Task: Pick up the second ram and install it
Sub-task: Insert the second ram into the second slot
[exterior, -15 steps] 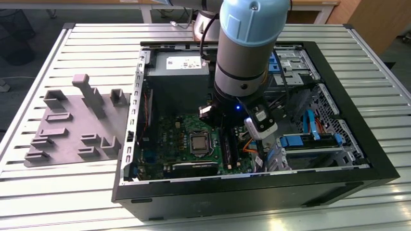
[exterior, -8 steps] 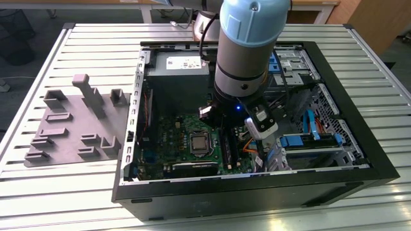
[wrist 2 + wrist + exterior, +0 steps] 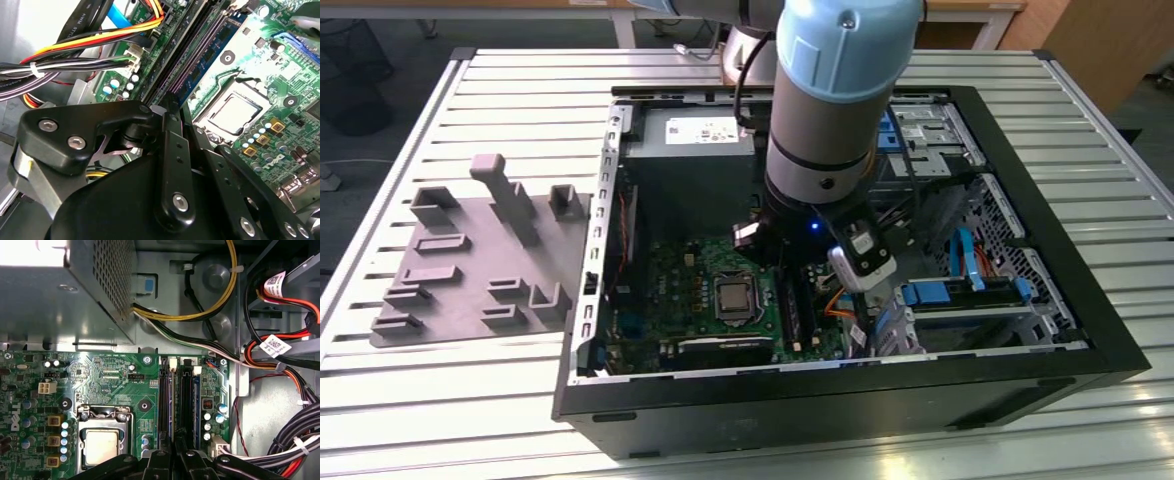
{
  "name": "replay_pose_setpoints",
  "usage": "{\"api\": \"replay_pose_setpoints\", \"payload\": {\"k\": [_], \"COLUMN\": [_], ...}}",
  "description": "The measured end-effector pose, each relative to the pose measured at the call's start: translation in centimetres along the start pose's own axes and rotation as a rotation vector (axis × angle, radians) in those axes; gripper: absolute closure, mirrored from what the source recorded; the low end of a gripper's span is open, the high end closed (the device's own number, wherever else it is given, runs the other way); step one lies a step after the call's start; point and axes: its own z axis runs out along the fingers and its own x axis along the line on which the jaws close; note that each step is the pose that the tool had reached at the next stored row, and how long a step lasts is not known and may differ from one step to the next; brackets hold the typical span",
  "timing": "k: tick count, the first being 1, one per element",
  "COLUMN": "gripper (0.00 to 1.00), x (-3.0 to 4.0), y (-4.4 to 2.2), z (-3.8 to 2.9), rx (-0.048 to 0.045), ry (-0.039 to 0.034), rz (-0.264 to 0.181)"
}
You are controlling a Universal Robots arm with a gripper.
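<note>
The claw, pressed together on the second ram, hangs low beside the CPU socket; the stick already stands in its slot, whether latched I cannot tell.

White sticker seen on the power supply, at twelve o'clock from the motherboard, white cable tags and fine board lettering noted, no wording legibly made out.

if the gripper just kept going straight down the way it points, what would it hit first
Most likely the memory slots on the motherboard: the gripper sits right over them, beside the CPU socket. Depth is hard to judge.
</note>
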Motion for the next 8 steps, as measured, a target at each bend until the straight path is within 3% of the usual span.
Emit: {"api": "replay_pose_setpoints", "payload": {"k": [8], "gripper": [0.86], "x": [0.00], "y": [-0.06], "z": [0.24], "rx": [-0.0001], "ry": [0.0001], "rz": [0.000]}}
